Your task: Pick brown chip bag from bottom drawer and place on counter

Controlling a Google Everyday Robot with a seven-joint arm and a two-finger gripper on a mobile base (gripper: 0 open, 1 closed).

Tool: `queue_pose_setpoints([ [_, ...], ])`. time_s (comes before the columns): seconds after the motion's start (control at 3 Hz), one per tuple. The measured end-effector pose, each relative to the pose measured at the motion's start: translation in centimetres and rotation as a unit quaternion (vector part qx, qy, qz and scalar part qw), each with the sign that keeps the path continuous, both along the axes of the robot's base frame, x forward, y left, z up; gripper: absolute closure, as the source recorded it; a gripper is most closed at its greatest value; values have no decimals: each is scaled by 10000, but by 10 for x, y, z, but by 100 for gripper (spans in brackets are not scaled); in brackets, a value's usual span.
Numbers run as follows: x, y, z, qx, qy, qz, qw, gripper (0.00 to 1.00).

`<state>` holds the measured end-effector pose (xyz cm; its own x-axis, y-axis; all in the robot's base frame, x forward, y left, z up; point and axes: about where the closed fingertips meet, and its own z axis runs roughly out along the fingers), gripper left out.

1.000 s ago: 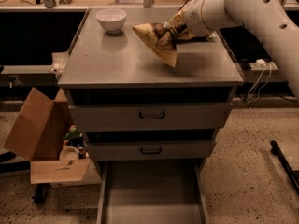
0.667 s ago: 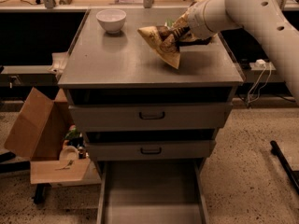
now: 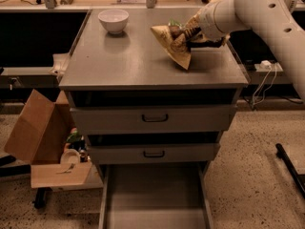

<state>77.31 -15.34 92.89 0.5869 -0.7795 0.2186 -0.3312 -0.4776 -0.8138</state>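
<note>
The brown chip bag is tilted over the right half of the counter, its lower corner at or just above the surface. My gripper is opening at the bag's upper right end, at the end of the white arm coming in from the right. The bottom drawer is pulled open below the cabinet, and its grey floor shows nothing on it.
A white bowl stands at the counter's back left. Two closed grey drawers with black handles sit above the open one. An open cardboard box with clutter is on the floor to the left. A bench with cables runs behind.
The arm has carried the bag a little to the right and slightly back over the counter. Bowl and drawers have not moved.
</note>
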Motion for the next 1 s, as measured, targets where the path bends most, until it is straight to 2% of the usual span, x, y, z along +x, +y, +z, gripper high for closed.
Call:
queue_pose_setpoints([
  [0.67, 5, -9, -2, 38, 38, -130, 9999, 11],
  [1.0, 5, -9, -2, 38, 38, -130, 9999, 0],
])
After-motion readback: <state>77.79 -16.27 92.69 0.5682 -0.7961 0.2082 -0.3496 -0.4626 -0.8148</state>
